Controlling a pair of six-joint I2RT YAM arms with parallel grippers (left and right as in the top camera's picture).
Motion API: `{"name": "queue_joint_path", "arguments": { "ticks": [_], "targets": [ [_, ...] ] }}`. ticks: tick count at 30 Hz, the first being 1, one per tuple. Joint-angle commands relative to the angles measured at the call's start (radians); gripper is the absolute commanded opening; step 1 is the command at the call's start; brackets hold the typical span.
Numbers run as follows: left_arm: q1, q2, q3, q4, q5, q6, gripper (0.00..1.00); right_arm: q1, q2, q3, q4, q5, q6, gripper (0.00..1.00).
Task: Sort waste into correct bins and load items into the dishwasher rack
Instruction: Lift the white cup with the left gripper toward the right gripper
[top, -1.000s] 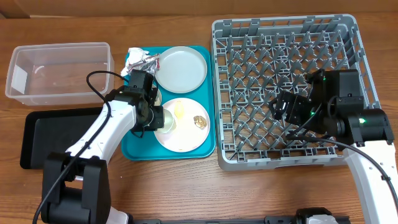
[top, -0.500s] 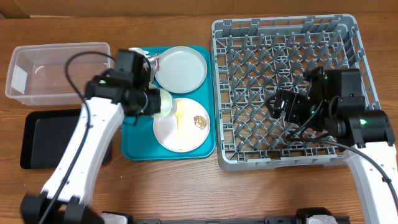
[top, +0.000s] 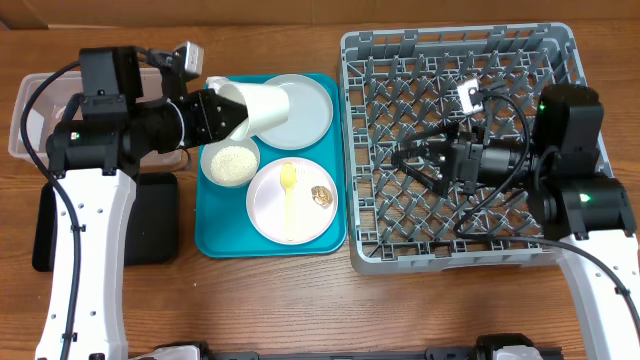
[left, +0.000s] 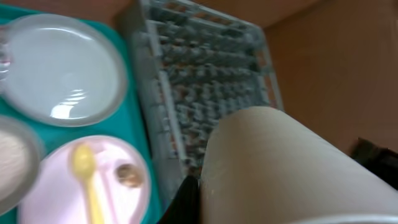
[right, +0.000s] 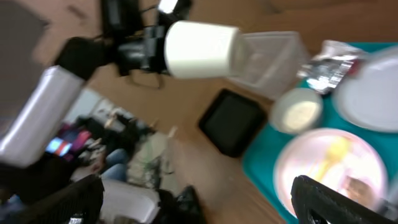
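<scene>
One white cup (top: 260, 108), lifted off the small white rice bowl (top: 231, 163), hangs sideways upper left, pinched by the left gripper (top: 220, 113). The right gripper (top: 415, 162) is spread over the grey pegged rack (top: 560, 40), so loading looks next.

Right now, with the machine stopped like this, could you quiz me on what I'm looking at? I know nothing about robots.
1. True or false: the right fingers are spread open above the rack.
2. What do the left fingers hold? A) cup B) bowl C) napkin
3. Fill in: the yellow spoon lies on the pink ____, near a brown morsel.

Key: 1 true; 2 A; 3 plate.
</scene>
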Motion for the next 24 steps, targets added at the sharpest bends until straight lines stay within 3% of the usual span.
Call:
{"name": "queue_joint_path", "arguments": {
  "ticks": [1, 8, 12, 24],
  "targets": [
    [-0.016, -0.004, 0.019, 0.053, 0.274, -0.033, 0.04, 0.029, 0.025, 0.025, 0.032, -0.141, -0.002, 1.00],
    [-0.087, -0.004, 0.019, 0.110, 0.330, -0.063, 0.04, 0.063, 0.088, 0.025, 0.111, -0.113, 0.005, 0.99],
    [-0.147, -0.005, 0.019, 0.111, 0.329, -0.062, 0.04, 0.065, 0.117, 0.025, 0.179, -0.095, 0.023, 0.94],
    [-0.299, -0.005, 0.019, 0.163, 0.312, -0.062, 0.04, 0.067, 0.134, 0.025, 0.340, -0.085, 0.081, 0.94]
  ]
}}
